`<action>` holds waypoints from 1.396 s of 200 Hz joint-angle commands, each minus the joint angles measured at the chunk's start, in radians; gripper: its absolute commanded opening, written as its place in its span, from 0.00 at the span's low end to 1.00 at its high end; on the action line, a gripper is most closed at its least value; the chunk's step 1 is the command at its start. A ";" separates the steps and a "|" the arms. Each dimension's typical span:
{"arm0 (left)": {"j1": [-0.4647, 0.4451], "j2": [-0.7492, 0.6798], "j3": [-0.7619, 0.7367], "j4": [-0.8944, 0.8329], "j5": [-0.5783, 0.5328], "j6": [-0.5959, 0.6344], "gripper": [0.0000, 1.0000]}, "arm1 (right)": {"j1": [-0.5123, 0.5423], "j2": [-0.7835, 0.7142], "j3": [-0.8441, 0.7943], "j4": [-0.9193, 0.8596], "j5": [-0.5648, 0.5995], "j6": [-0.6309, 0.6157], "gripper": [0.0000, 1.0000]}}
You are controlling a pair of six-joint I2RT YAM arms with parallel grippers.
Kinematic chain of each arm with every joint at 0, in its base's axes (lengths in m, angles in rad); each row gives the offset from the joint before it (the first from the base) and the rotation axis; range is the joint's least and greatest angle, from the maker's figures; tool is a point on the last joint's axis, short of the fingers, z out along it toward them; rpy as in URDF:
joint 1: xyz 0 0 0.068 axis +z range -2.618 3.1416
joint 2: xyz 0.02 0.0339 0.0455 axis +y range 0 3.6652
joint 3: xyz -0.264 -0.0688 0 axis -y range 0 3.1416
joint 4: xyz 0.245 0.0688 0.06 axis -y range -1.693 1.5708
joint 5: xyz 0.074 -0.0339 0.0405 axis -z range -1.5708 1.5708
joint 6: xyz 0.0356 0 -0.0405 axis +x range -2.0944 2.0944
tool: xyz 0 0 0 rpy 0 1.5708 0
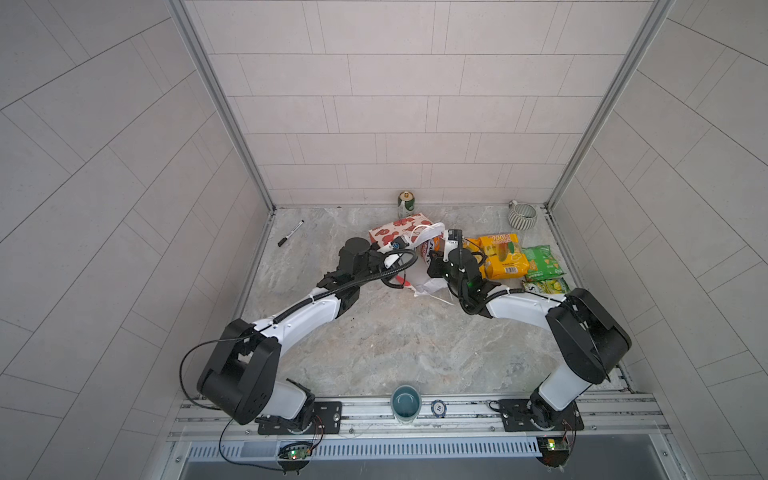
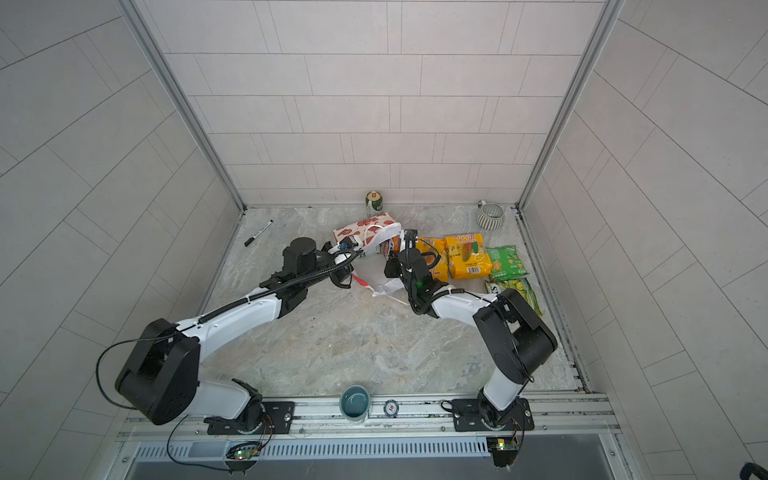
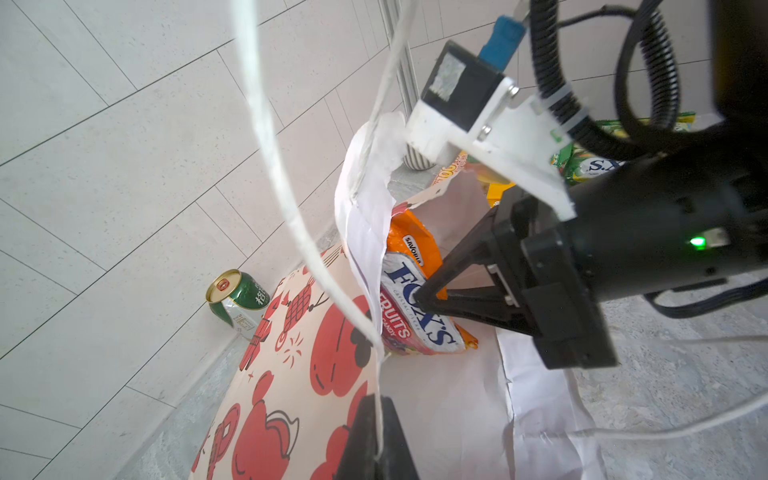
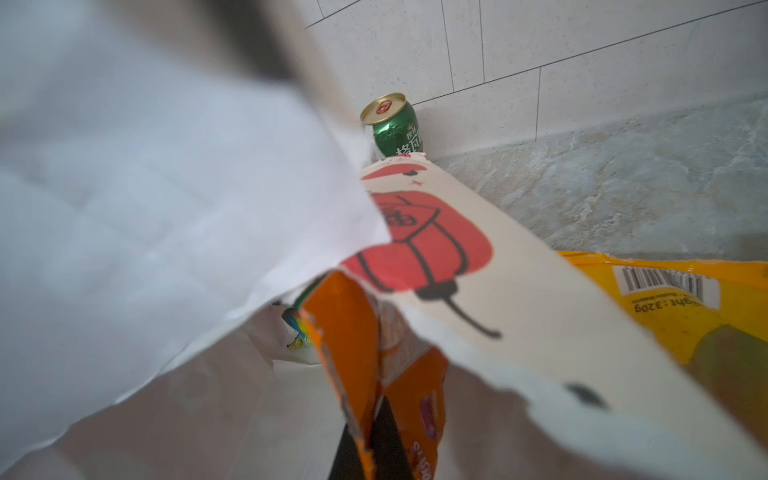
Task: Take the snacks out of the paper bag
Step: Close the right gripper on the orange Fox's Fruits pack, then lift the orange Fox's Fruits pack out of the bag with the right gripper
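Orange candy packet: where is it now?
In the left wrist view, the orange candy packet sits in the mouth of the paper bag, pinched by the right claw.

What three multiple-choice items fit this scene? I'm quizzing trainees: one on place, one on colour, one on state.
1. The green can stands: A in the left gripper; B by the back wall, behind the paper bag; C inside the bag.
2. The packet that the right gripper grips is: A orange; B green; C blue.
3. The left gripper is: A open; B shut on the can; C shut on the paper bag's rim.
Key: B, it shows beyond the bag; A, orange film shows in its grip; C, the rim is pinched in it.
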 commanded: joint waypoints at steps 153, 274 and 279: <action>0.009 0.035 0.053 0.000 -0.299 -0.071 0.00 | -0.013 -0.591 -0.030 -0.484 -0.260 -0.119 0.00; 0.034 -0.002 0.015 0.050 -0.375 -0.078 0.00 | -0.388 -0.999 -0.198 -0.737 -0.195 0.372 0.00; 0.035 -0.002 0.014 0.050 -0.376 -0.080 0.00 | -0.402 -1.012 -0.211 -0.748 -0.196 0.392 0.00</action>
